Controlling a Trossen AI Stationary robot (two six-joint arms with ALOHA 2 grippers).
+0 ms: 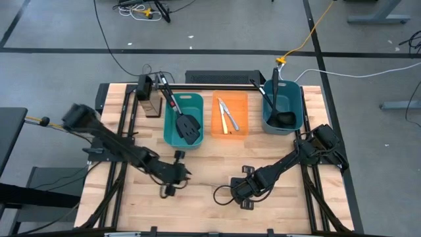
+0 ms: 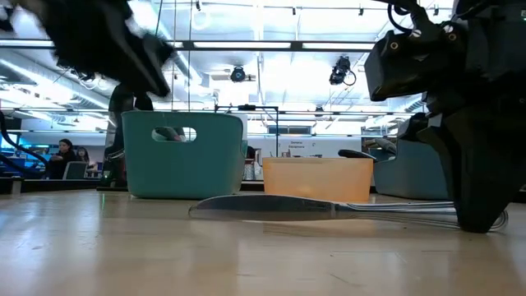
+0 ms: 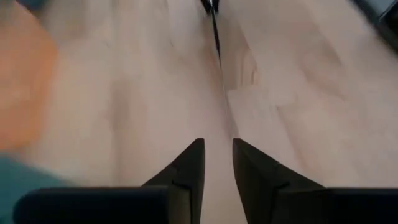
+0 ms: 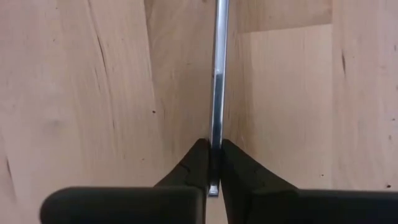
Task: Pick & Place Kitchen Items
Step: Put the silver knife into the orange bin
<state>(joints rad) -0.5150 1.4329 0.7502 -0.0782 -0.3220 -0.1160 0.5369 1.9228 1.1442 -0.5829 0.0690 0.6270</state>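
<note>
The right gripper (image 4: pixel 211 163) is sitting low over the front of the wooden table (image 1: pixel 217 158), its two fingers (image 4: pixel 194 163) pressed together on the handle end of a silver table knife (image 4: pixel 219 74), which is running straight out from between them along the boards. In the low view the same knife (image 2: pixel 271 206) is lying flat or nearly flat on the tabletop, its blade reaching toward the table's middle in front of the bins. The left gripper (image 1: pixel 176 172) is hovering close by on the other side of the knife's tip, its fingers (image 3: pixel 186 171) standing slightly apart with nothing between them. Toward the back, the left teal bin (image 1: pixel 172 135) is holding black slotted spatulas (image 1: pixel 187 126) with red-marked handles, the orange bin (image 1: pixel 241 102) in the middle is holding more silver knives (image 1: pixel 227 113), and the right teal bin (image 1: pixel 297 105) is holding black ladles (image 1: pixel 281 118).
</note>
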